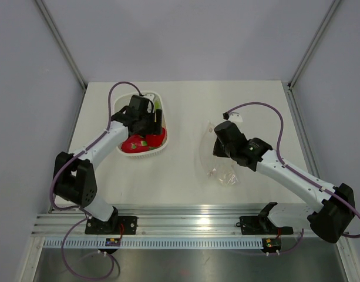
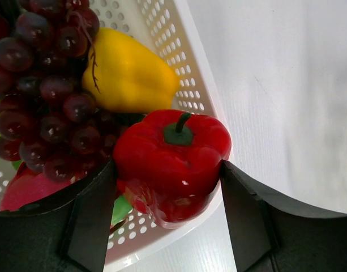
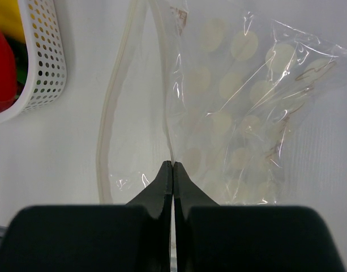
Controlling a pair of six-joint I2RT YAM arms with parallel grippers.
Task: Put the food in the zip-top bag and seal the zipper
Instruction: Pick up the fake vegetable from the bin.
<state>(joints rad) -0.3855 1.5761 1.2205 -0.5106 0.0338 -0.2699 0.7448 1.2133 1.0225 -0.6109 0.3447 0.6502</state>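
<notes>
The food is lying in the basket. My left hand is straddling the red pepper; I cannot tell whether it is gripping. My right hand is pinching the zip-top bag on the counter, to hold its mouth open.

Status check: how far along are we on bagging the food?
Done: nothing yet; the zip-top bag holds no food. In hand: right gripper pinches its mouth edge; left gripper straddles the red pepper in the basket, grip unconfirmed. Remaining: every piece, grapes and yellow pepper included, then the zipper.
</notes>
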